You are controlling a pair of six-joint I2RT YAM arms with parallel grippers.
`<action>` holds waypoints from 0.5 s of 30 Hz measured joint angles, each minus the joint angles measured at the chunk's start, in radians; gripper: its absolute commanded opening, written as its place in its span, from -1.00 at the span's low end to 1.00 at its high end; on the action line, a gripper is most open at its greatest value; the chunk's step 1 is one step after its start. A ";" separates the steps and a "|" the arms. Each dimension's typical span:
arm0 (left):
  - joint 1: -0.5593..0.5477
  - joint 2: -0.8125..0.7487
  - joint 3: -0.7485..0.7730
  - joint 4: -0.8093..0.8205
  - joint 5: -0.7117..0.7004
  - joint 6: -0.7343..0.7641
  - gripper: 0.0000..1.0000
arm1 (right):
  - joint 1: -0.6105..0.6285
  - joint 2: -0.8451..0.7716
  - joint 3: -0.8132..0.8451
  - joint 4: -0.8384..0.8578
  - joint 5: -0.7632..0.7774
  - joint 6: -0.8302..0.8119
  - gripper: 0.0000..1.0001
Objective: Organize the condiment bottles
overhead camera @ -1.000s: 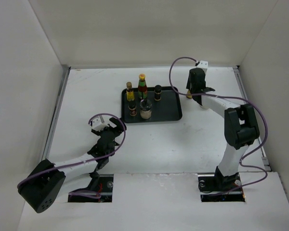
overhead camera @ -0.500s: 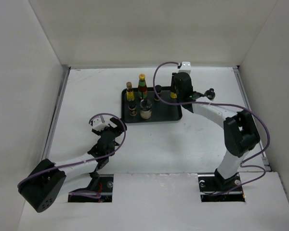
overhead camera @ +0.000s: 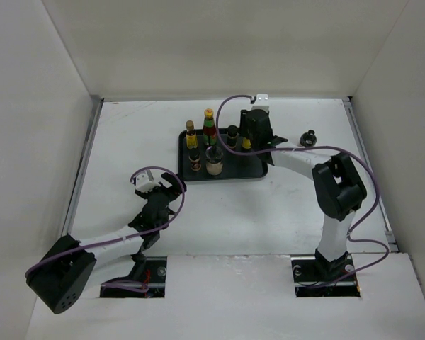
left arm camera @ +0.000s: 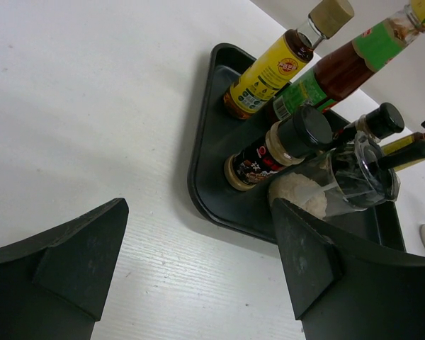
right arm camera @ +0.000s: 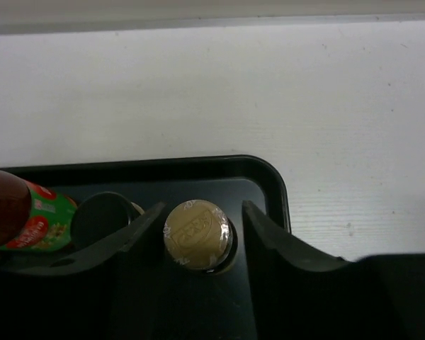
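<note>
A black tray [overhead camera: 258, 168] holds several condiment bottles: a yellow brown-capped one [overhead camera: 190, 134], the green yellow-capped one [overhead camera: 210, 125], a black-capped one [overhead camera: 231, 134], a dark one [overhead camera: 195, 160] and a pale jar [overhead camera: 214, 162]. My right gripper [overhead camera: 249, 139] is over the tray's right end, half open around a slim yellow bottle [overhead camera: 246, 144]. Its brown cap [right arm camera: 197, 234] sits between the fingers of that gripper [right arm camera: 202, 212] in the right wrist view. My left gripper [overhead camera: 163, 191] is open and empty, left of and nearer than the tray. Its wrist view [left arm camera: 198, 212] faces the bottles.
One small dark bottle [overhead camera: 309, 138] stands on the table right of the tray. In the right wrist view the green bottle [right arm camera: 35, 223] and a black cap [right arm camera: 103, 216] lie just left of my fingers, and the tray's rim [right arm camera: 269, 177] is behind.
My right gripper has carried the slim yellow bottle leftward from the table right of the tray to over the tray's right end. The left arm has not moved.
</note>
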 measured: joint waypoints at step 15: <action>0.000 0.000 0.000 0.001 0.003 0.000 0.65 | -0.054 -0.361 -0.258 0.039 0.005 0.030 1.00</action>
